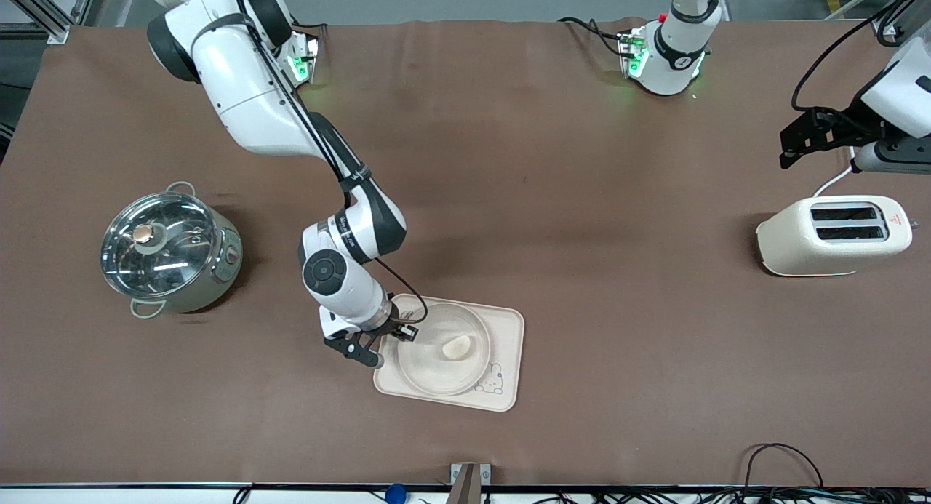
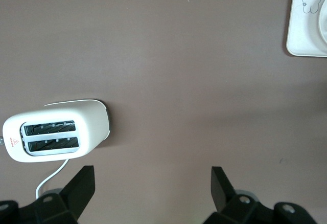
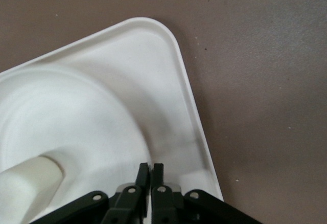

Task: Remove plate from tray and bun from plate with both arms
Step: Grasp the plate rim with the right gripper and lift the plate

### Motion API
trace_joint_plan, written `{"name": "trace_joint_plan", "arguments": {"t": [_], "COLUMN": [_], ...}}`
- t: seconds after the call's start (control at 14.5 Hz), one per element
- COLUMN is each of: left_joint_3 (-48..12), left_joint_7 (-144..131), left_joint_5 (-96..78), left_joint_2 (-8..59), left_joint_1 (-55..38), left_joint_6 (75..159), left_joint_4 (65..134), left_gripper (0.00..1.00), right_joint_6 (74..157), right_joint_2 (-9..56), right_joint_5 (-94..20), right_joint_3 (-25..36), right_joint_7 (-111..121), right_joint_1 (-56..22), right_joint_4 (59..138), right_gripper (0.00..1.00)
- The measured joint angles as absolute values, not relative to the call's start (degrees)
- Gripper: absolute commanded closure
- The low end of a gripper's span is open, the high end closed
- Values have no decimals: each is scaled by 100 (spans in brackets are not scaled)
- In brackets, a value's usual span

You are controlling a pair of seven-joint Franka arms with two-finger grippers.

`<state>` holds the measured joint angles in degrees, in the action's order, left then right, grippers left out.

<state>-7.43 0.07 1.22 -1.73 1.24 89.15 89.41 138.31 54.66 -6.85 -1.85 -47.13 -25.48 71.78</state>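
Gripping the rim of the plate [image 1: 441, 350] at the tray [image 1: 509, 358] edge toward the right arm's end, the right gripper [image 1: 393, 334] has its fingers pinched together on it — step 1 in hand. The bun [image 1: 457, 346] lies on the plate; lifting should stay level. Farther back, the left gripper [image 1: 800, 142] waits over the toaster [image 1: 833, 235], jaws apart — empty.

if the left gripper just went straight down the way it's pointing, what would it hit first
Probably bare table: the open left gripper points down at brown cloth beside the toaster, which sits off its line. Depth is hard to judge.
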Motion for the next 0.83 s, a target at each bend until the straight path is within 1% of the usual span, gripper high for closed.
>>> {"name": "trace_joint_plan", "arguments": {"t": [0.62, 0.83], "left_joint_3": [-739, -736], "left_joint_7": [7, 7], "left_joint_5": [122, 122], "left_joint_2": [-173, -165], "left_joint_1": [147, 157], "left_joint_6": [8915, 8914], "left_joint_4": [8941, 8941], "left_gripper": [0, 0], "right_joint_6": [13926, 14077], "right_joint_2": [5454, 5391], "right_joint_5": [-689, -794], "right_joint_3": [-183, -189], "right_joint_7": [-4750, -4775], "right_joint_1": [-2547, -2547], "right_joint_4": [7090, 6999], "right_gripper": [100, 100]}}
